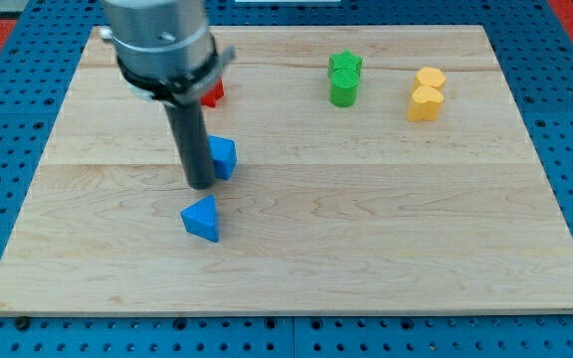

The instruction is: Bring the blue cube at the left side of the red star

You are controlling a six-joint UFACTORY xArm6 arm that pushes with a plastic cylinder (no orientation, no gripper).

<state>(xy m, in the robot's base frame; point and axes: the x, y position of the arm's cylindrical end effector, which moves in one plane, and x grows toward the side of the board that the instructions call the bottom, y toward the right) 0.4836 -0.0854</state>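
The blue cube (pixel 224 157) lies left of the board's middle, partly hidden by my rod. My tip (pixel 201 185) rests on the board touching or almost touching the cube's lower left side. The red star (pixel 213 93) lies above them near the view's top, mostly hidden behind the arm's body; only its right edge shows. A blue triangular block (pixel 202 219) lies just below my tip.
A wooden board (pixel 366 239) on a blue pegboard surface. Two green blocks (pixel 344 79) sit together at the top centre-right. Two yellow blocks (pixel 427 94) sit together further right. The arm's grey body (pixel 157 40) covers the top left.
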